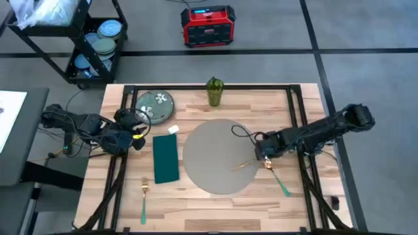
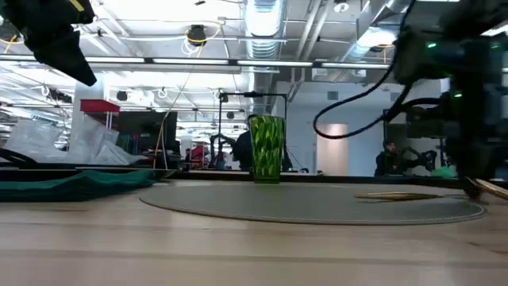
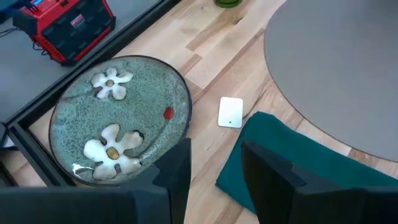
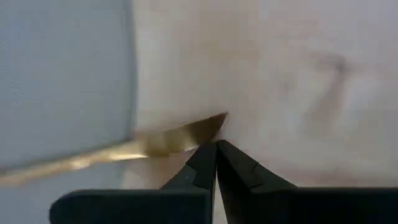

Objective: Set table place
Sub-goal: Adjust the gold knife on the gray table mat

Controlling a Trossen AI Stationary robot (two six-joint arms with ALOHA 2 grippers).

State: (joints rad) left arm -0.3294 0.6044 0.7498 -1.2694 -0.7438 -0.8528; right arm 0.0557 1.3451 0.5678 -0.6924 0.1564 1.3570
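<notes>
Your right gripper (image 4: 216, 146) has its fingers clenched together beside a blurred gold utensil (image 4: 155, 144) at the placemat (image 1: 215, 153) edge. Your left gripper (image 3: 214, 171), fingers released, hovers by the napkin (image 3: 292, 168); its fingertips are in view.

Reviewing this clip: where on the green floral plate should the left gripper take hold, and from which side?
Grip the plate at its raised rim nearest the left gripper, coming from the napkin side. It lies flat, so only the rim offers the fingers an edge.

Right hand (image 4: 216, 148) closed, tips beside gold utensil (image 4: 155, 144).
</notes>
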